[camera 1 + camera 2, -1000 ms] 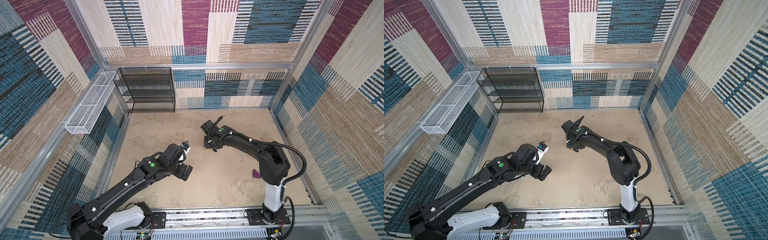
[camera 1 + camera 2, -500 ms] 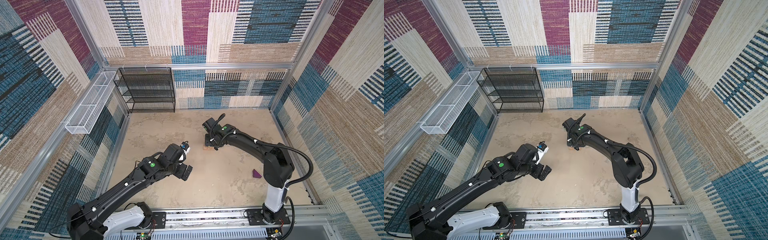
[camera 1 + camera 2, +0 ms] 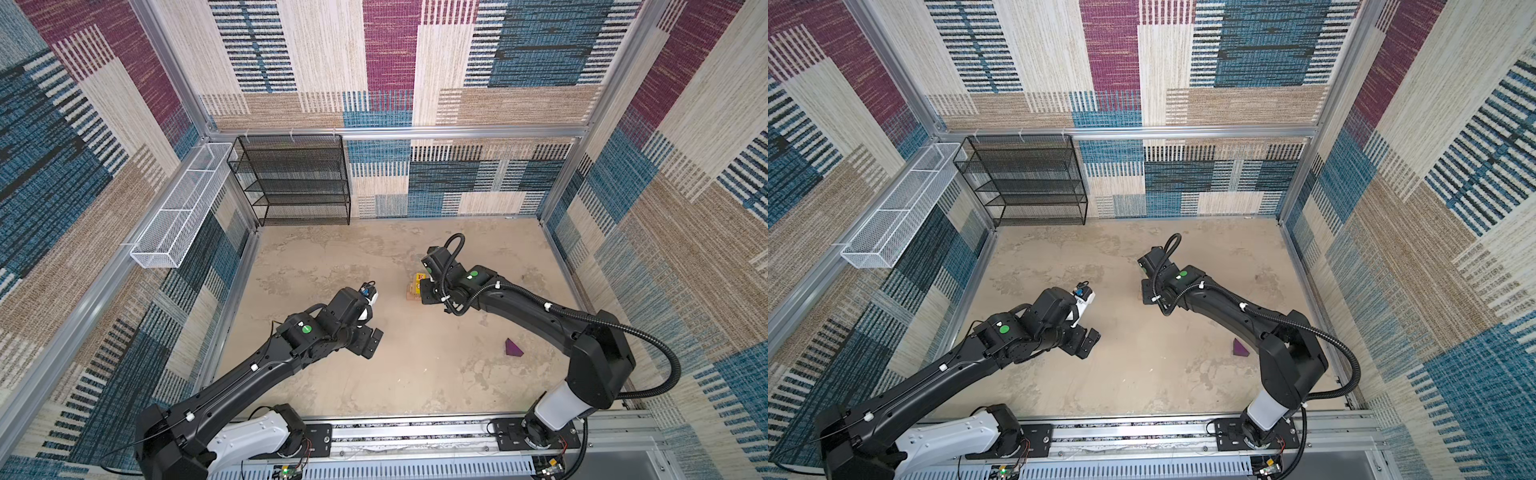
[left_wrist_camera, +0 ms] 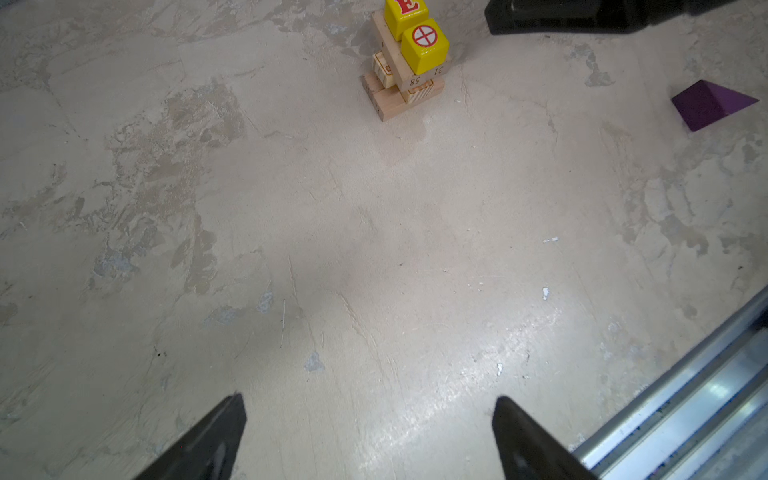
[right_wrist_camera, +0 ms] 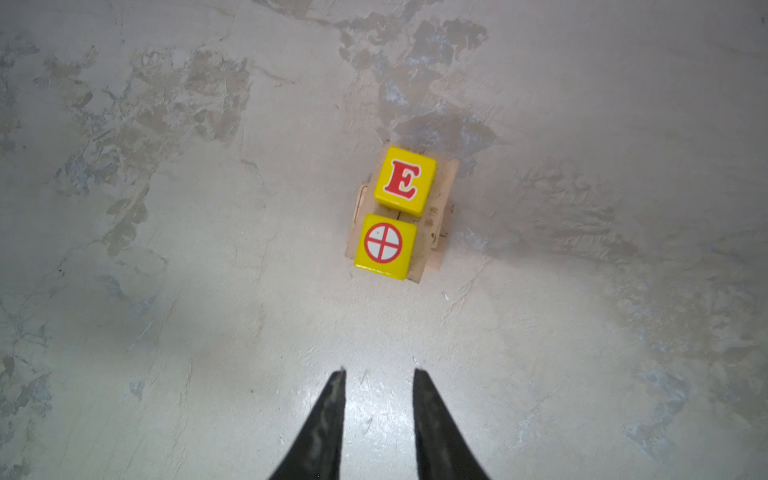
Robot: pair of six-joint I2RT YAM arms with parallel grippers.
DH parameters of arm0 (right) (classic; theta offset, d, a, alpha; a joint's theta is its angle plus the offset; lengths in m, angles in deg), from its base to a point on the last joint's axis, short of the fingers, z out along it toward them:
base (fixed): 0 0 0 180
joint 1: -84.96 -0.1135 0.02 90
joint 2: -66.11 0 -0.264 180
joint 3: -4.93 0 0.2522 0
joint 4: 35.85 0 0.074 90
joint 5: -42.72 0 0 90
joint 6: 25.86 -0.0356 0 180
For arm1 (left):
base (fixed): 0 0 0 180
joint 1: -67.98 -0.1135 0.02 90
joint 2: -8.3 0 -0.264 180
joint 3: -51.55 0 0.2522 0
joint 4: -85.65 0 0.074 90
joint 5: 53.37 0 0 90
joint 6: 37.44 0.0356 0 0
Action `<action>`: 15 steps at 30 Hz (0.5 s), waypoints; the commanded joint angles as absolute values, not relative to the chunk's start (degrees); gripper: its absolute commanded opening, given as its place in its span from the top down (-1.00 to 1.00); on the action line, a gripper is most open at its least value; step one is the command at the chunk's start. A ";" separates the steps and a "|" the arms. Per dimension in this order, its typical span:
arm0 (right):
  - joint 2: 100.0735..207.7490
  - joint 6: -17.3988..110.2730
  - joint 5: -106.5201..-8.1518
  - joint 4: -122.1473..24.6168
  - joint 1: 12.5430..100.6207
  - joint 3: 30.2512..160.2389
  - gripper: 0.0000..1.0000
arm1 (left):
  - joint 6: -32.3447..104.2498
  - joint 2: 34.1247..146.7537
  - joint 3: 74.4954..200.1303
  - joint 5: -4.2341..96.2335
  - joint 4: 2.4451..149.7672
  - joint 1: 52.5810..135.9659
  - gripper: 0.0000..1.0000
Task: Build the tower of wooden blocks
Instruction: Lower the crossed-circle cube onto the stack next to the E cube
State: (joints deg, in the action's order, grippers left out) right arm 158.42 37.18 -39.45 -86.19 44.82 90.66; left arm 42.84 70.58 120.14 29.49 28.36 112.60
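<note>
- My left tool (image 4: 368, 399) is hovering nearest my base, its two fingers standing wide apart over the bare surface (image 4: 374, 249) and gripping nothing.
- One purple wedge (image 3: 513, 348) is lying on the surface about as near, on my right arm's side. It is sitting well apart from the tower and touching no other block.
- My right tool (image 5: 378, 370) is hanging farther out, near the tower but not touching it. Its two fingers are showing a narrow gap with nothing between them.
- The one tower (image 4: 409, 62) is standing mid-surface. I am counting five tan planks (image 4: 415, 77) in three crossed layers, as far as the left wrist view lets me.
- Two yellow cubes are sitting close together on the top plank, the E cube (image 5: 405, 180) and the crossed-circle cube (image 5: 384, 245). I cannot tell whether they are touching.
- Farthest off, one black wire rack (image 3: 297, 178) is standing against the back wall and one white wire basket (image 3: 178, 208) is hanging on the left wall.
- Against a second ago, my right tool is now drawn back off the tower. It was covering the tower then, and now the tower is showing in a top view. My left tool and the wedge are staying where they were.
</note>
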 commanded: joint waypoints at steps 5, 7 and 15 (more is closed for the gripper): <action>159.85 34.86 -43.18 -82.17 44.45 89.31 0.93 | 43.42 70.74 120.08 28.99 28.85 112.54 -0.94; 161.30 32.90 -43.68 -82.57 44.54 90.01 1.00 | 43.33 70.53 119.97 28.81 28.80 112.54 -0.94; 165.17 29.27 -45.10 -83.92 45.47 92.21 1.00 | 43.24 69.58 119.82 28.29 28.64 112.54 -0.94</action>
